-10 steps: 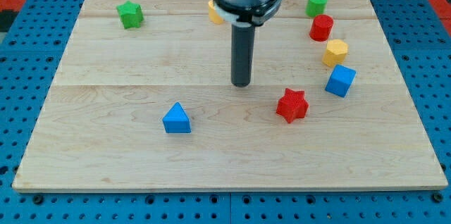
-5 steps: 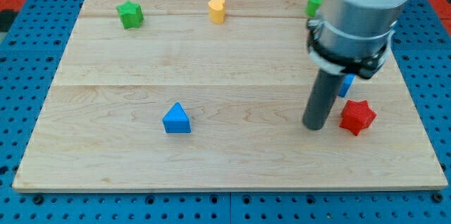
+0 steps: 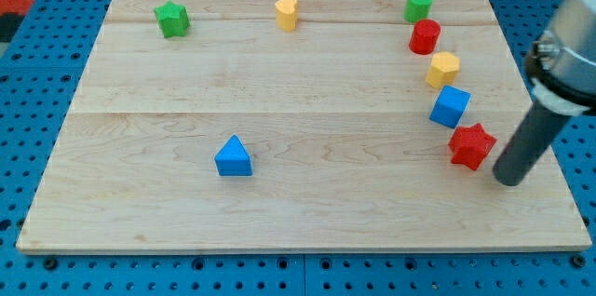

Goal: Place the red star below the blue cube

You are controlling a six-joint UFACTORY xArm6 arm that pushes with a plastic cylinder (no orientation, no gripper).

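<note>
Red star (image 3: 471, 145) sits just below the blue cube (image 3: 450, 106) on pale wood-grain board (image 3: 279, 91); my tip (image 3: 508, 181), bare and gripperless, stands right of the star, holding nothing.

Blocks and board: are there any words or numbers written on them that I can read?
None. No letters, numbers or signs show anywhere.
The red star, blue cube and other blocks are plain coloured.
The wooden board shows only wood grain.
My tip, at the view's right of the red star, is plain dark.
</note>
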